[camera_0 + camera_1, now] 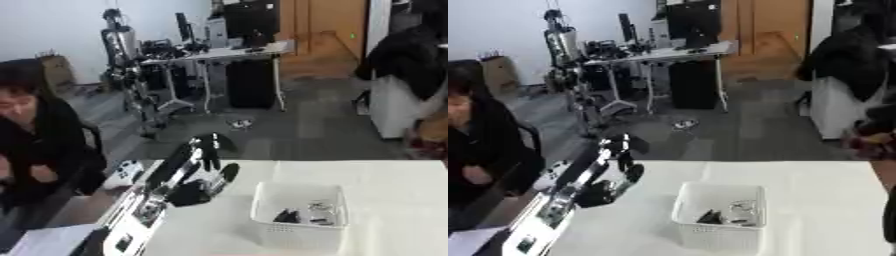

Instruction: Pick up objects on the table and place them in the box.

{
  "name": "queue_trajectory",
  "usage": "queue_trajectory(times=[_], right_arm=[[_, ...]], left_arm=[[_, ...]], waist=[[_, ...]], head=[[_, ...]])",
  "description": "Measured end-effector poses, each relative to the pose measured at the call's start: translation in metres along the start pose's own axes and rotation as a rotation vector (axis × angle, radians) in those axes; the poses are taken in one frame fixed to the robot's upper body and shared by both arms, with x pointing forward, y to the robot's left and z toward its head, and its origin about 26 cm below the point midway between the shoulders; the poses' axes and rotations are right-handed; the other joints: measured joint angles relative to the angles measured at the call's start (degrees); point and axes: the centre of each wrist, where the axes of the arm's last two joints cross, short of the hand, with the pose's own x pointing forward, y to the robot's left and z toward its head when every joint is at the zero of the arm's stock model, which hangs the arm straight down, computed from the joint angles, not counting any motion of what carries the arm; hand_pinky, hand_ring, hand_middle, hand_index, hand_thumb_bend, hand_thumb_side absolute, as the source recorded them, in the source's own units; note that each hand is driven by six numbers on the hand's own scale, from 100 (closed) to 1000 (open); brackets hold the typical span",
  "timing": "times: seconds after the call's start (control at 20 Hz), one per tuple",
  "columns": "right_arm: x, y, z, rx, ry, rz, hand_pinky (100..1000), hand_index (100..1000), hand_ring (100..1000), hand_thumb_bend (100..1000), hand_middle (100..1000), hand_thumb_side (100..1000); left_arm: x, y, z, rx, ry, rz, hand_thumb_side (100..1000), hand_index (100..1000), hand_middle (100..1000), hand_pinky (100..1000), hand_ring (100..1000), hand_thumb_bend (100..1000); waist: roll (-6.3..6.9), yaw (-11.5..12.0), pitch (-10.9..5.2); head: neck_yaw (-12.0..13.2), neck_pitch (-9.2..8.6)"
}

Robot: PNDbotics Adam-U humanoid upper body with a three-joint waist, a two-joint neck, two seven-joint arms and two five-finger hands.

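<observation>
On the white table (385,190), the white box (298,215) sits with small dark and silvery objects (306,212) inside. Left of the box, the left hand (207,150) is raised, fingers relaxed, holding nothing. Bare tabletop lies right of the box.

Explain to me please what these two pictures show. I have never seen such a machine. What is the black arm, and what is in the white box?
Both pictures come from a camera in a humanoid robot's head, looking down at a white table. The black and silver arm entering from the left ends in the robot's left hand, raised with fingers relaxed, holding nothing. The right hand is not visible. The white basket on the table holds a few small dark and silvery items; I cannot identify them.
</observation>
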Motion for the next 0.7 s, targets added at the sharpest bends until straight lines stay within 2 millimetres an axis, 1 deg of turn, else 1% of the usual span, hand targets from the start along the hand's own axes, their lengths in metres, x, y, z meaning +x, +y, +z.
queue_trajectory(times=[0.1,0.25,0.45,0.55,0.7], right_arm=[[0.0,-0.003,0.0,-0.002,0.0,0.012,421,817,524,269,564,1000],[0.0,-0.005,-0.001,-0.003,-0.002,0.025,413,818,522,293,562,1000],[-0.001,-0.008,-0.002,-0.005,-0.002,0.039,407,819,520,308,561,1000],[-0.001,-0.009,-0.002,-0.005,0.0,0.045,403,820,519,316,560,1000],[-0.002,-0.011,-0.001,0.001,0.009,0.054,400,821,519,325,559,1000]], left_arm=[[0.017,-0.001,-0.003,0.04,-0.049,0.092,914,746,688,320,441,237],[0.035,-0.001,-0.006,0.071,-0.095,0.19,915,752,688,311,434,249],[0.044,-0.003,-0.005,0.078,-0.1,0.26,903,748,682,314,434,250],[0.048,-0.002,-0.005,0.083,-0.11,0.277,894,752,683,335,446,260],[0.055,-0.001,-0.005,0.126,-0.129,0.309,900,755,685,344,451,266]], waist=[[-0.7,0.68,0.44],[-1.54,1.31,1.01],[-2.73,2.11,1.71],[-2.9,2.52,1.83],[-2.96,2.89,2.2]], head=[[0.01,0.78],[-0.08,1.7],[-0.98,1.78],[-1.12,1.78],[-1.85,1.73]])
